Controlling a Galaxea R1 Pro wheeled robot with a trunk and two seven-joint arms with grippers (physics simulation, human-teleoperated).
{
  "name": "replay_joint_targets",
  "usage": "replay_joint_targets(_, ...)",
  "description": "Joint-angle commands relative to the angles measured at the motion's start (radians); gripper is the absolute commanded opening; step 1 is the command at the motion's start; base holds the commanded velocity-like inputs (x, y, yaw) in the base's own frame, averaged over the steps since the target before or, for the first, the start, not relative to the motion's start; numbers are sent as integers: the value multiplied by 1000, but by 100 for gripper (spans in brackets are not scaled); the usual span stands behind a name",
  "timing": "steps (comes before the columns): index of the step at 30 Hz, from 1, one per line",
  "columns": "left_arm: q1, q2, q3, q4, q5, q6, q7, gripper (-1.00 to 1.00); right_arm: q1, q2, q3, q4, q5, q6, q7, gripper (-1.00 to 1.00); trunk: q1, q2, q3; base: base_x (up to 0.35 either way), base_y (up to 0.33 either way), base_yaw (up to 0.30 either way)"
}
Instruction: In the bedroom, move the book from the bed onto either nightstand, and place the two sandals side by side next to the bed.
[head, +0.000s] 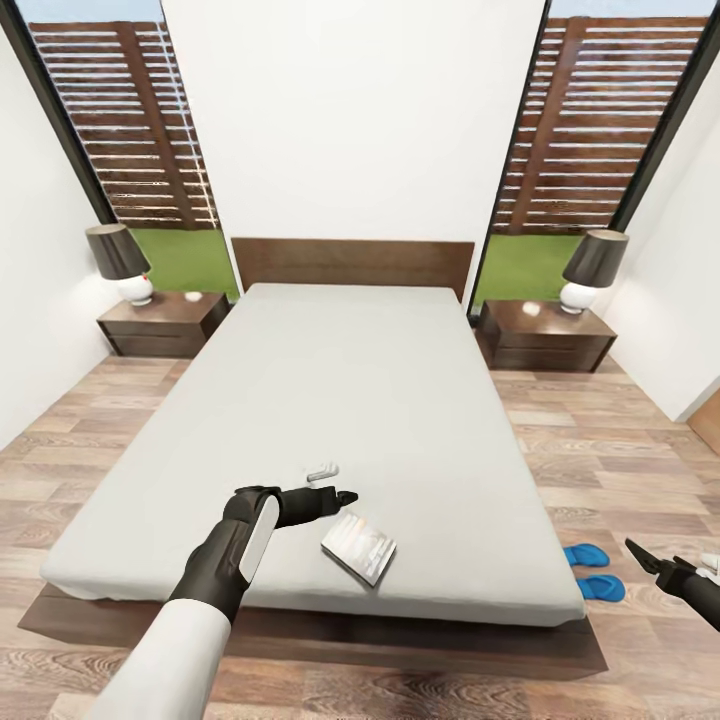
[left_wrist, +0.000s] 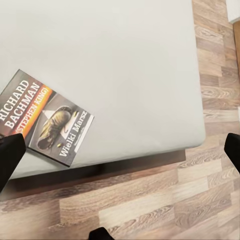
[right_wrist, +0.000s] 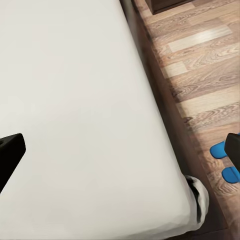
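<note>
Bed (head: 350, 400) on wood-plank floor (head: 620, 450), nightstands (head: 160, 322) flanking headboard.

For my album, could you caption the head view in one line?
Left gripper hovers open over the bed beside the book; blue sandals wait on the floor.

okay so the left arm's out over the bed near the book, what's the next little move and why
Probably lower the left gripper onto the book and close. The book lies flat near the foot of the bed, just beside the open fingers, not yet held; both nightstands are far off by the headboard.
</note>
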Motion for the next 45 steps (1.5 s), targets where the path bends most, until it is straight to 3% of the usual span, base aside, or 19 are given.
replay_joint_targets(1,-1,0,1,-1,4,6,0,100,-1,0,-1,2,-6,0,6,100,0,-2,-3,0,0,0)
replay_joint_targets(16,-1,-1,1,-1,4,5,0,100,-1,0,0,2,-6,0,6,100,0,-2,-27,0,0,0)
replay_joint_targets(28,3,-1,1,0,7,-71,0,100,-1,1,-1,0,-6,0,6,100,0,-2,-46,100,-88,0)
replay_joint_targets(31,4,-1,1,1,34,-95,0,100,-1,1,0,0,-6,0,6,100,0,-2,-50,24,-19,0)
replay_joint_targets(34,5,0,1,10,87,-128,1,100,-1,1,0,0,-6,0,6,100,0,-2,-55,7,-5,0)
replay_joint_targets(39,5,2,2,26,111,-148,2,100,-1,1,0,0,-6,0,6,100,0,-2,-63,2,-2,0)
replay_joint_targets(45,5,6,7,43,119,-225,4,100,-1,1,-1,0,-6,0,6,100,0,-2,-72,0,0,0)
